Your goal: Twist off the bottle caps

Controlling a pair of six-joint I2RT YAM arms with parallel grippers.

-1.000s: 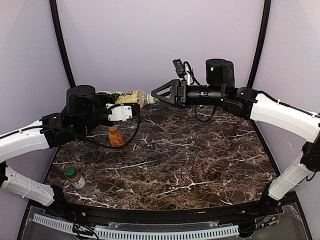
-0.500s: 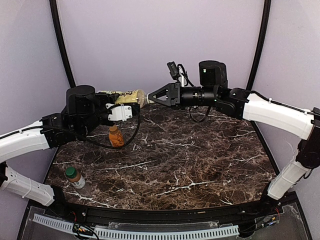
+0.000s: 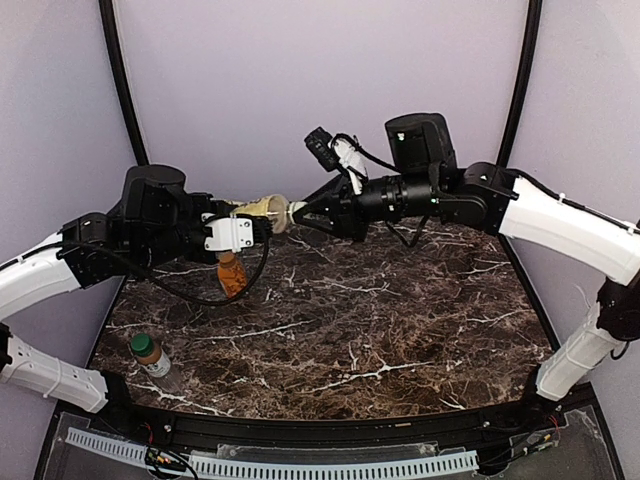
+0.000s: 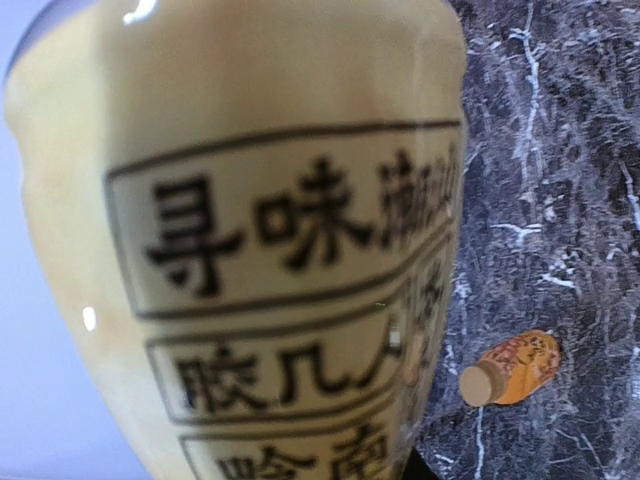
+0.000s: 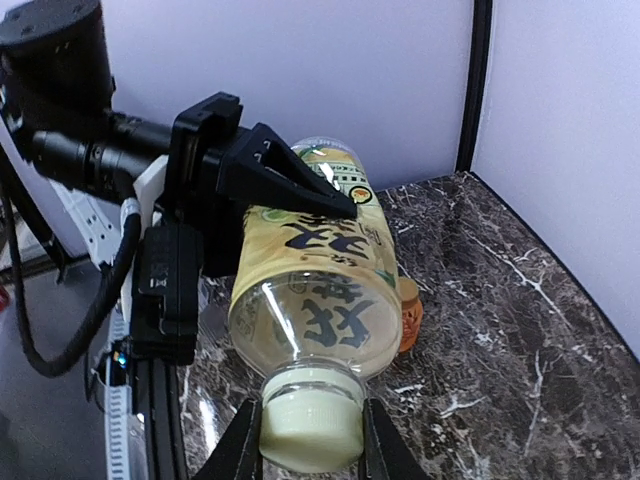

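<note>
The two arms meet above the back-left of the counter (image 3: 400, 330). There the left hand (image 3: 250, 215) grips the tall bottle (image 3: 270, 206) and the right hand (image 3: 298, 212) clamps its cap (image 5: 310, 425), so together they bar that airspace. The orange bottle (image 3: 231, 272) sits just under them, narrowing the gap below. The green-capped bottle (image 3: 148, 352) takes the front-left corner, near the left arm. The counter's centre, front and right lie open. Walls and black posts (image 3: 122, 80) close off the back.
</note>
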